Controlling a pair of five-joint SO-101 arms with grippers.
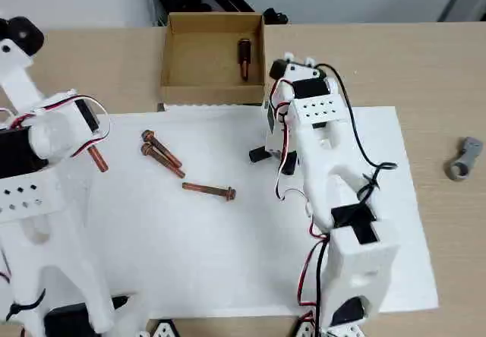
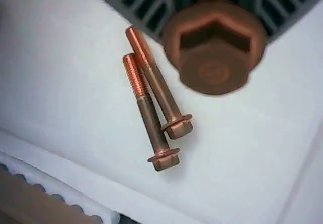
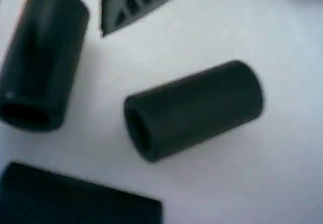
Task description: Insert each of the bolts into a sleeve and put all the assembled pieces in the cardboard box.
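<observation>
My left gripper [image 1: 94, 149] is shut on a copper bolt [image 1: 99, 159] and holds it above the left side of the white mat [image 1: 228, 261]. In the left wrist view that bolt's hex head [image 2: 214, 47] looms close. Beneath it, two more bolts [image 2: 156, 108] lie side by side on the mat. A third loose bolt [image 1: 209, 190] lies near the mat's middle. My right gripper [image 1: 277, 128] hovers over three black sleeves [image 3: 194, 108] lying on the mat. The cardboard box [image 1: 190, 56] at the back holds one bolt in a sleeve [image 1: 244, 58].
A small grey part [image 1: 465, 157] lies on the bare wooden table to the right of the mat. The right arm's body and cables stretch from the front edge toward the box. Dark equipment sits behind the box.
</observation>
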